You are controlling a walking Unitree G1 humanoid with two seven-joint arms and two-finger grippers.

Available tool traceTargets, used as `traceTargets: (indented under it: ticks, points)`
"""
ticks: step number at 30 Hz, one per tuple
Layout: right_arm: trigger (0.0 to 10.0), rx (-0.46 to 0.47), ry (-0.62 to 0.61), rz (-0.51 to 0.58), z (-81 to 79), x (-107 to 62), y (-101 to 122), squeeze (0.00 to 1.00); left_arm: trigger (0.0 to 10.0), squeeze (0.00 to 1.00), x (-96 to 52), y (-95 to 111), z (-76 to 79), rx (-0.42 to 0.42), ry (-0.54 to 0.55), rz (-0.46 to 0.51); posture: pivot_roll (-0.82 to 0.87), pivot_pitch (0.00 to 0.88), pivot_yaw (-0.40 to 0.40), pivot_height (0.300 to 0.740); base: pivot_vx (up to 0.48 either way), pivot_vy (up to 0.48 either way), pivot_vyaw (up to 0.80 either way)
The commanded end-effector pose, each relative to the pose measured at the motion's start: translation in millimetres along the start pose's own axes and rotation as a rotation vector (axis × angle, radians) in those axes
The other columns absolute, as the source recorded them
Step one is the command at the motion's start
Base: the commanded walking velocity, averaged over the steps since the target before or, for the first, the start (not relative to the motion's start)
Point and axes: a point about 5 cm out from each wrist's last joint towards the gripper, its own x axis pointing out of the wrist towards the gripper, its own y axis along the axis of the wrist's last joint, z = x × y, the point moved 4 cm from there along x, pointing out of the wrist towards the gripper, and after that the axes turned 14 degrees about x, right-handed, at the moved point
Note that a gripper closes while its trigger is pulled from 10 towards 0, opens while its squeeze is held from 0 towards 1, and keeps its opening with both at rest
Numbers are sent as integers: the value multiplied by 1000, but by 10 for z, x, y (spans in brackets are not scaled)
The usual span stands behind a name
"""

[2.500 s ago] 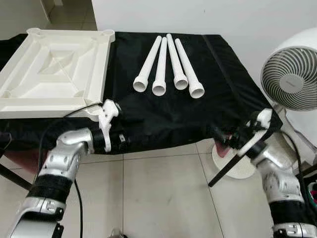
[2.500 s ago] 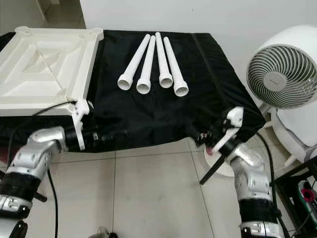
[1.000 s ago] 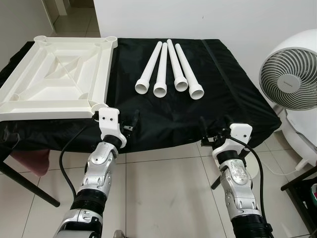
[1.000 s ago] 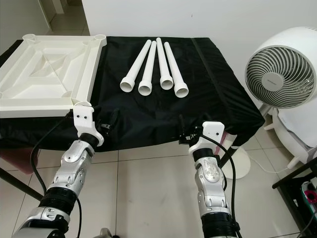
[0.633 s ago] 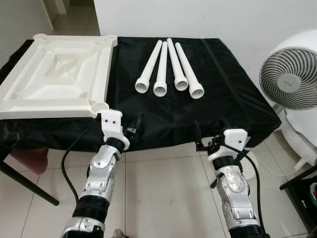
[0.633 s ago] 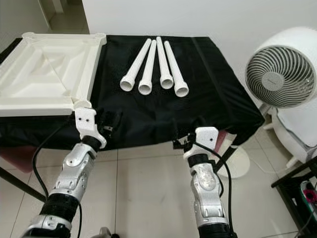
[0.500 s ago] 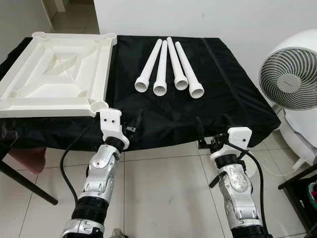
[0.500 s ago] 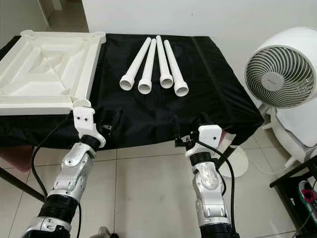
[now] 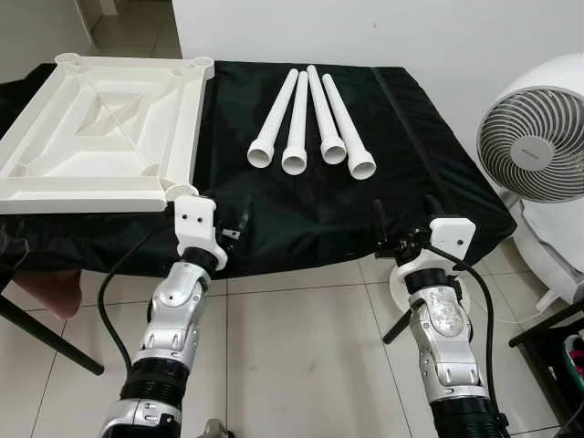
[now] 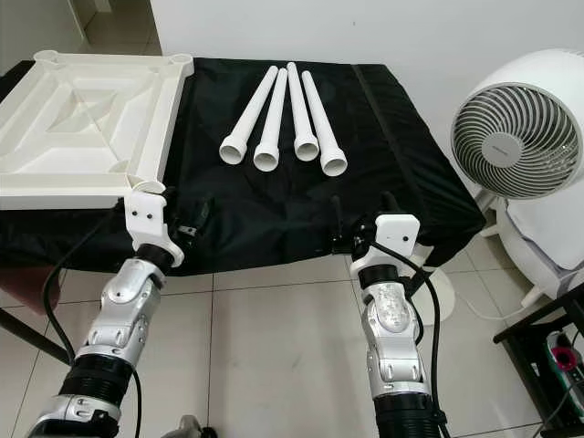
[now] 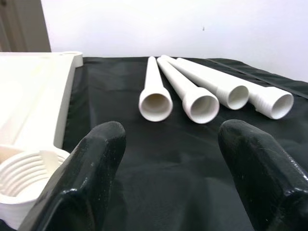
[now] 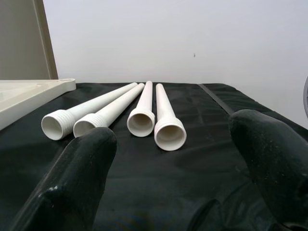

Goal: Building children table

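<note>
Black-draped surface (image 9: 401, 137): four legs (image 9: 310, 128) laid mid-rear, inverted tabletop (image 9: 100, 128) at left edge for assembly; left gripper (image 11: 168, 168) and right gripper (image 12: 178, 178) held open at front edge.

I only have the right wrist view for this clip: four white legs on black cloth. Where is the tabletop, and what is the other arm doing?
Observer: The white tabletop lies upside down on the cloth, to the robot's left of the four legs.
Operator: And the left pincer?
Observer: The left pincer is at the table's near edge by the tabletop's near corner socket, fingers open, holding nothing.
Operator: Anything to the right?
Observer: A white fan stands on the floor beside the table; the right pincer is open at the near edge.
</note>
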Motion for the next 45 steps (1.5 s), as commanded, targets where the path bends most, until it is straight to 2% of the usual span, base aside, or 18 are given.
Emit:
traceTargets:
  ticks: [1,11,27,29,34,37,45]
  points:
    - [10000,-6,-3,-14,22,-4,-25,0,10000,0,7,-19,-38,3,32,-19,40,76,-22,740,0,0,0]
    - [10000,-4,-4,-24,4,18,-61,0,10000,0,44,19,-29,-3,26,0,43,85,-21,740,302,0,0]
    - [10000,-25,-1,-28,42,47,-64,0,10000,0,85,57,-33,0,33,12,42,86,-30,740,468,0,0]
    - [10000,-24,4,-27,41,52,-57,0,10000,0,80,92,-16,-39,33,36,40,87,-31,740,0,0,0]
    - [10000,-27,5,-29,53,60,-54,0,10000,0,79,98,3,-36,36,35,39,89,-33,740,0,0,0]
    - [10000,-28,5,-30,60,66,-55,0,10000,0,90,101,17,-61,29,33,39,91,-35,740,0,0,0]
    - [10000,-31,22,-38,64,96,-46,0,10000,0,124,172,37,-23,-25,52,34,103,-35,740,0,0,0]
